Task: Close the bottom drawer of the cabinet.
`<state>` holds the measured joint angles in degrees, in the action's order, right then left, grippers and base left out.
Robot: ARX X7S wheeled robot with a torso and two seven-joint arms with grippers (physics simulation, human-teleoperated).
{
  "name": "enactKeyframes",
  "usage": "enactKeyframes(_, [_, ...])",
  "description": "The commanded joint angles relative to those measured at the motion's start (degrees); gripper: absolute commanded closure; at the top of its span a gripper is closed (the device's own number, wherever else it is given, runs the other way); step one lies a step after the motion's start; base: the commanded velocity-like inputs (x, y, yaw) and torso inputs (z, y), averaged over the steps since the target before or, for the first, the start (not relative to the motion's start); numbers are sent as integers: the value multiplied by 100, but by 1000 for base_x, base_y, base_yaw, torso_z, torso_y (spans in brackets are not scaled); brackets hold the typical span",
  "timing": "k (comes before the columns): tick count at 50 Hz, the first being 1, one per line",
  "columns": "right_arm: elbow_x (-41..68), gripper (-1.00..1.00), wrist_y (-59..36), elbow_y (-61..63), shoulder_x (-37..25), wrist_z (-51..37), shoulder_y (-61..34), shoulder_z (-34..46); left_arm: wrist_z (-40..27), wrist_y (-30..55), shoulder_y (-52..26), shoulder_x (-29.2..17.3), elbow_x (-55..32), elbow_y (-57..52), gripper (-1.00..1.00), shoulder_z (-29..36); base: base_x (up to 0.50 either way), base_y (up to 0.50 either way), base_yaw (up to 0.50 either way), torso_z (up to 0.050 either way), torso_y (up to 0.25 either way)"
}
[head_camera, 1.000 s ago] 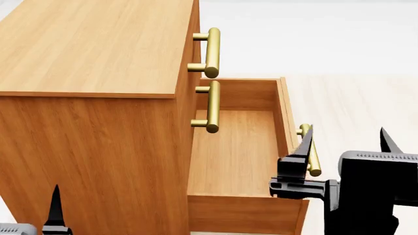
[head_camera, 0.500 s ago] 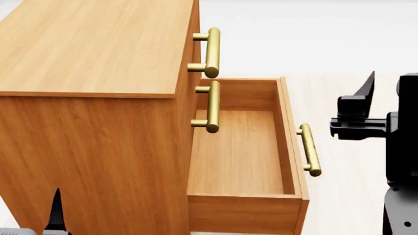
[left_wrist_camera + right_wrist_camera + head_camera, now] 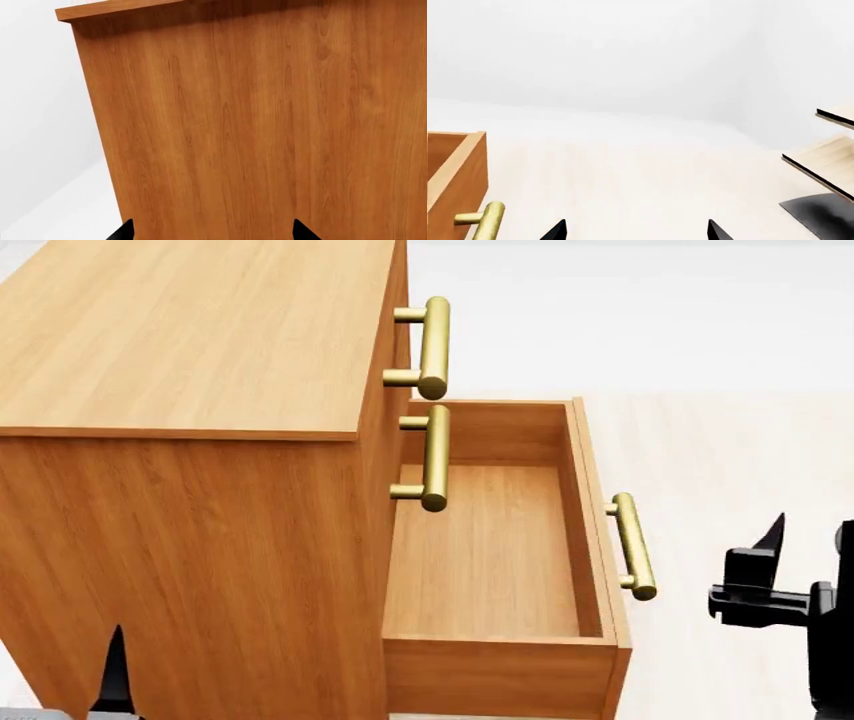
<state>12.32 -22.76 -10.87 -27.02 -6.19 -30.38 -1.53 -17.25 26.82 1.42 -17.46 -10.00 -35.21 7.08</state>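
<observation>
Bottom drawer (image 3: pixel 514 550) sits pulled well out of the cabinet (image 3: pixel 187 470), brass handle (image 3: pixel 633 545) on its front facing away from the body; two upper drawers look flush. Nothing visible inside it.

R gripper (image 3: pixel 763 585) hangs off to the front side of the drawer, near the handle but apart from it, no contact. In the R wrist view the two fingertips (image 3: pixel 557 231) show w/ a wide gap, so jaws stand open, holding nothing; drawer corner and handle end (image 3: pixel 486 220) sit at the frame edge, i.e. gripper isn't lined up on the front yet. A pale rack (image 3: pixel 827 165) w/ black base is off to one side.

L gripper (image 3: pixel 212 232): tips spread apart, empty, facing the cabinet's side panel close up. Not useful for this step, probably best left parked.

Step in hand, as I judge it: get R gripper onto the drawer front and push. Tips for doing it well:
- Bring it in level w/ the front panel, approx mid-width, so the push runs straight along the slide dir. and drawer doesn't rack.
- Pushing flat on the panel beside/under the handle seems safer than grabbing the bar; no grip needed.
- Avoid sliding off the handle's round surface.
- Push steady till front is flush w/ the upper two.
</observation>
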Motion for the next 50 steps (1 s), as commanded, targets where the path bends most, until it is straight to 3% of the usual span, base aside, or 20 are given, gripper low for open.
enactKeyframes(1, [-68,-100,1249,-1435,250,60,358,-125,-17,0,27,-45,-32,-40,-100,-22,0,0,0,0,0])
enactKeyframes(31, [-141,-100,2664,-3949,711,595,25,99,-74,-73,76,-89,-59,-20,-100,37,0,0,0,0,0])
enactKeyframes(50, [-97,-100,2714,-4083,789,773,3,161,-109,-109,96,-114,-83,-15,-100,66,0,0,0,0,0])
